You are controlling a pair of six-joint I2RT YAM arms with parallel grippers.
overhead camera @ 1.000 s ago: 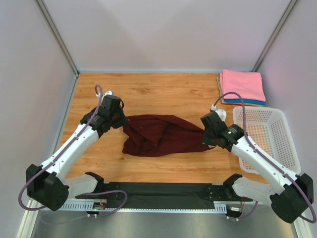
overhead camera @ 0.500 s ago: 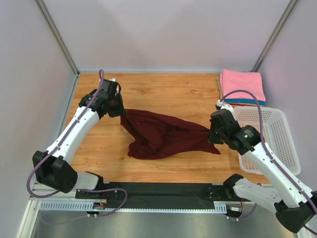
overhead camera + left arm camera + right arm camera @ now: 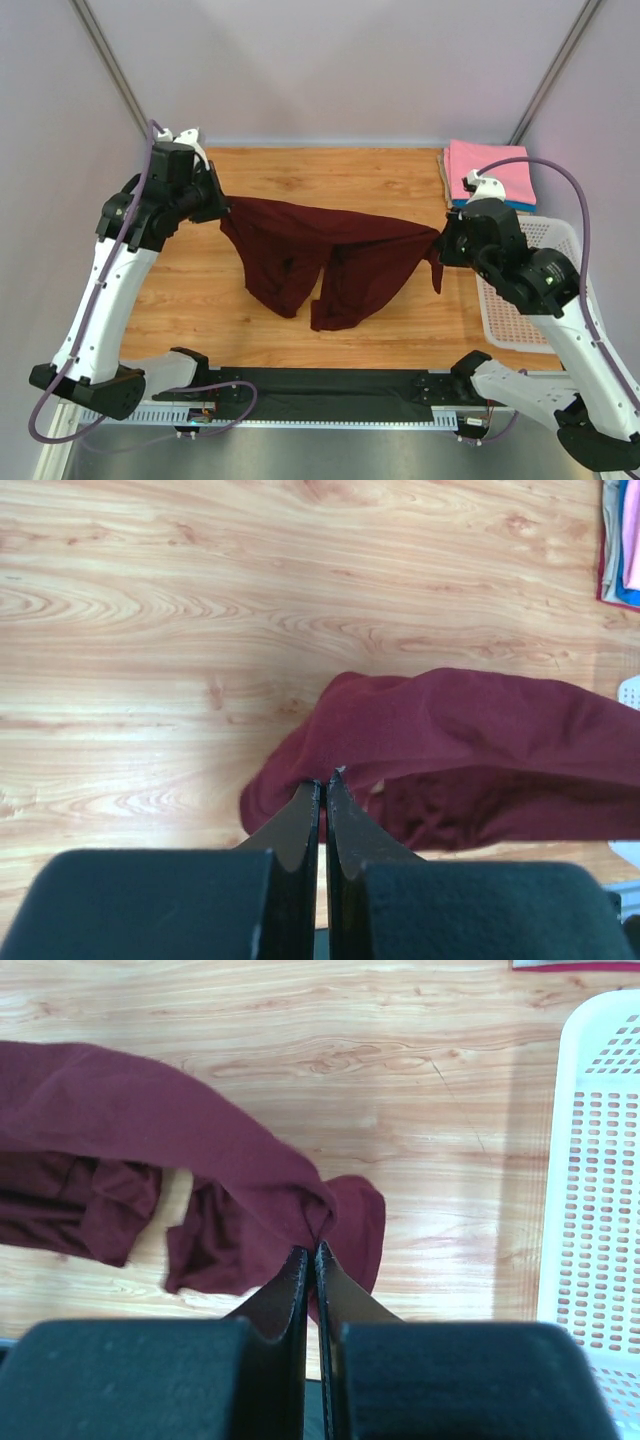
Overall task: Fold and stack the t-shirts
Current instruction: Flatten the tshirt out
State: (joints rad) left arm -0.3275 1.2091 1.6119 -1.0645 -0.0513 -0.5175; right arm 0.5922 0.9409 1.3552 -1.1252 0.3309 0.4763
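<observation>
The maroon t-shirt (image 3: 330,262) is pinched at opposite ends by the tightly closed left gripper (image 3: 323,782) and right gripper (image 3: 311,1252), and is slung between them.

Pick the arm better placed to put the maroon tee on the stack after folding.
Right, probably. The right gripper, shut on the maroon tee, sits beside the basket, close to the folded stack. The left gripper pinches the opposite end, across the table.
</observation>
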